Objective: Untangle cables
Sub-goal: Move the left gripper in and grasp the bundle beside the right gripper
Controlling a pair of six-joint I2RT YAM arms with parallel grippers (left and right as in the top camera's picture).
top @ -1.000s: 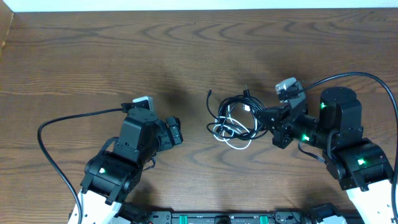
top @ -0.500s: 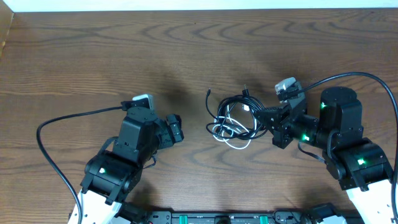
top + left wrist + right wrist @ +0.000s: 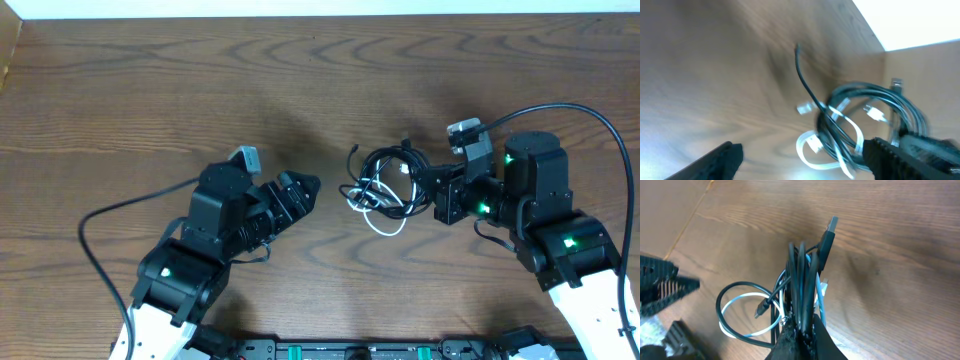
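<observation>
Cables (image 3: 385, 190) hang in one knot above the surface (image 3: 150, 80) from overhead, none separated yet, with the right tool (image 3: 436, 192) clamped on their edge. Left wrist: the left tool (image 3: 805, 152) is spread apart, empty, just short of them. Right wrist: black and white strands cross; untangling looks barely begun.

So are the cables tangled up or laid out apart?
Tangled. The black and white cables hang in one looped bundle above the table, strands crossing each other, with the right gripper shut on the bundle's edge.
</observation>
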